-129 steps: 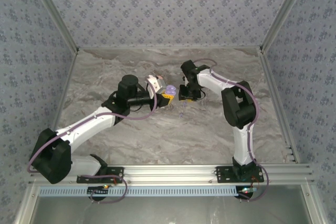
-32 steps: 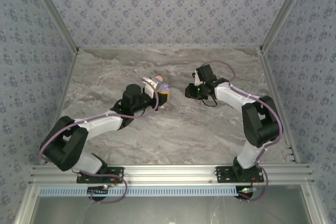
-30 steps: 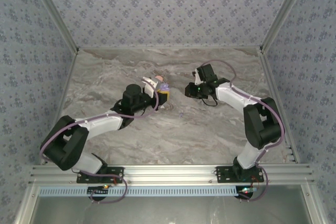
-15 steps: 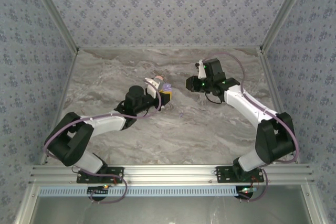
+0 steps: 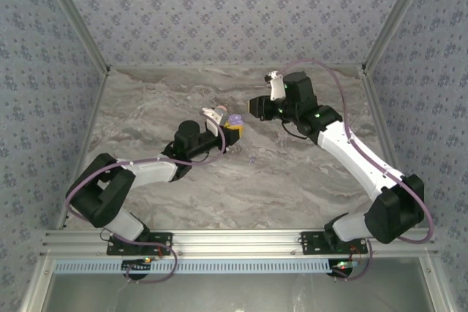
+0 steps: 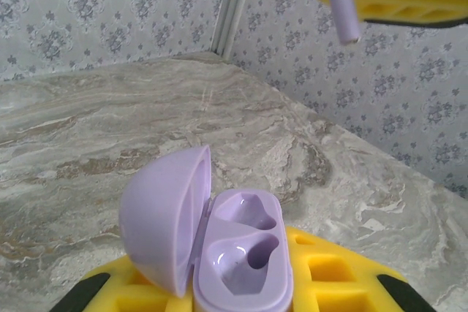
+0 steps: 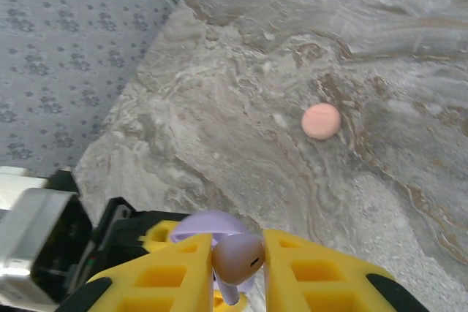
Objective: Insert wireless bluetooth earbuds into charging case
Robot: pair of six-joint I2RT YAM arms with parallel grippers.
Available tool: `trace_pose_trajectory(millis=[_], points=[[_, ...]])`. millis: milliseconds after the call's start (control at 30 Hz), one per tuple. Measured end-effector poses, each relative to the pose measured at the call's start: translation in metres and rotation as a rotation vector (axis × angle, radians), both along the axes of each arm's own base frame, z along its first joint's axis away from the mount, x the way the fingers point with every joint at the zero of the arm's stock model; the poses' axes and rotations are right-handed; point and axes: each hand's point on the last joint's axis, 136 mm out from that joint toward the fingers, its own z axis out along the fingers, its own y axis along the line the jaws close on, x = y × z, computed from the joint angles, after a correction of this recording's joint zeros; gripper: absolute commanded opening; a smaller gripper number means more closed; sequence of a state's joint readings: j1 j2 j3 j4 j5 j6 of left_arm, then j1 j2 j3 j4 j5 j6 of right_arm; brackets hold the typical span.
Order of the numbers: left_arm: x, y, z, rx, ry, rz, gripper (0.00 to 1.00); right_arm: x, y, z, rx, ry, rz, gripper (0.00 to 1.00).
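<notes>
Firmly, lilac earbud [image 7: 237, 255] is pinched between right gripper [image 5: 257, 105] jaws.
Judged light, slippery: best held by its bulb; charging case [image 6: 219, 242] is clamped in left gripper [image 5: 231, 130].

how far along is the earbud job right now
Done: the case is open, lid up, clamped in the left fingers. In hand: one earbud is pinched in the right fingers, apart from the case and not yet in. Left: both slots are empty. That earbud goes in, then probably the lilac speck on the table, which looks like the second one.
</notes>
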State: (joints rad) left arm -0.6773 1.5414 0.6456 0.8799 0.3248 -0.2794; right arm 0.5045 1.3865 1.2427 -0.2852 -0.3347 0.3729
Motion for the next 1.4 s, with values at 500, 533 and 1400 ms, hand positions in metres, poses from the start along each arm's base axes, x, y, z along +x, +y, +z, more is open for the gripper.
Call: trace_pose_trajectory(millis=[500, 533, 1400], points=[[-0.011, -0.011, 0.014, -0.045, -0.023, -0.052, 0.07, -0.020, 0.026, 0.007, 0.003, -0.029, 0.102, 0.23], [-0.010, -0.012, 0.016, -0.049, -0.024, -0.052, 0.07, -0.021, 0.026, 0.007, 0.003, -0.029, 0.105, 0.23], [-0.010, -0.013, 0.048, -0.115, -0.066, -0.059, 0.08, -0.023, 0.030, 0.007, -0.003, -0.037, 0.120, 0.23]])
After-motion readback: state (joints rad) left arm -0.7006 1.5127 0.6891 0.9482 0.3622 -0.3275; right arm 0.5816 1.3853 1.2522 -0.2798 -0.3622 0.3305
